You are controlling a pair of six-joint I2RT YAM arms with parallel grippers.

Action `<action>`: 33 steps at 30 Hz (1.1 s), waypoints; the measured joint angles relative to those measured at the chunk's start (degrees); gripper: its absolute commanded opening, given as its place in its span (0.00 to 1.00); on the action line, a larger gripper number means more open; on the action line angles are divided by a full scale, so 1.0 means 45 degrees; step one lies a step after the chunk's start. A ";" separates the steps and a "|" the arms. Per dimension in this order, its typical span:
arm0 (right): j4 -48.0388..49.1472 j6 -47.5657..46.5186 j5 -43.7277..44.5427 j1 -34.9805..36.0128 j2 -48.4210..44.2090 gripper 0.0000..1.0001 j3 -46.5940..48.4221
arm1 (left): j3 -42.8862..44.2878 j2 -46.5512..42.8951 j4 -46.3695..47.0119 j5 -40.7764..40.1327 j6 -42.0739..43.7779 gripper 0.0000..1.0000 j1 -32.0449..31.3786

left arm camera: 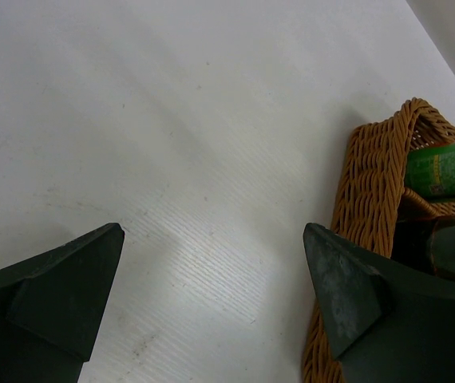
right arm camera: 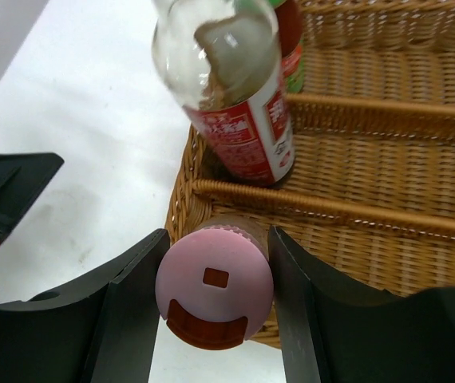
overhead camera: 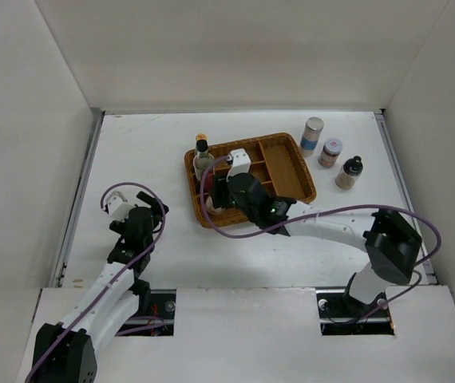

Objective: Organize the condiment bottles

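Observation:
My right gripper (overhead camera: pixel 218 201) (right arm camera: pixel 215 267) is shut on the small pink-capped bottle (right arm camera: pixel 214 291) and holds it upright at the near left corner of the wicker tray (overhead camera: pixel 291 171). The tall clear black-capped bottle (overhead camera: pixel 203 161) (right arm camera: pixel 235 88) and the yellow-capped red-green bottle (overhead camera: pixel 201 139) (right arm camera: pixel 291 40) stand in the tray's left compartments. The silver-lidded blue-label jar (overhead camera: pixel 312 136), the squat pink-lidded jar (overhead camera: pixel 330 152) and the small dark black-capped bottle (overhead camera: pixel 349 172) stand on the table right of the tray. My left gripper (overhead camera: pixel 140 223) (left arm camera: pixel 211 271) is open and empty, left of the tray.
The tray's rim (left arm camera: pixel 363 191) lies just right of my left fingers. The tray's right compartments (right arm camera: pixel 387 167) hold nothing. White walls close in the table at the left, back and right.

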 measured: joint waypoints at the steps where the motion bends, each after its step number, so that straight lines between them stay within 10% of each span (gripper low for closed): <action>1: 0.0024 -0.0034 0.0000 0.0053 0.0238 0.45 0.0112 | 0.0000 0.0000 -0.0005 0.0005 0.0000 1.00 0.0000; 15: 0.0219 -0.0622 0.0661 0.0962 0.2754 0.75 0.1200 | 0.0000 0.0000 0.0000 0.0024 0.0000 1.00 0.0000; 24: -0.0219 -0.0777 0.0665 0.0748 0.0549 0.93 0.0223 | 0.0000 0.0000 0.0005 0.0053 0.0000 1.00 0.0000; 33: -0.0180 -0.0393 0.3157 -0.6144 -0.5595 1.00 -0.3133 | 0.0000 -0.0141 0.0015 0.0267 0.0000 1.00 0.0010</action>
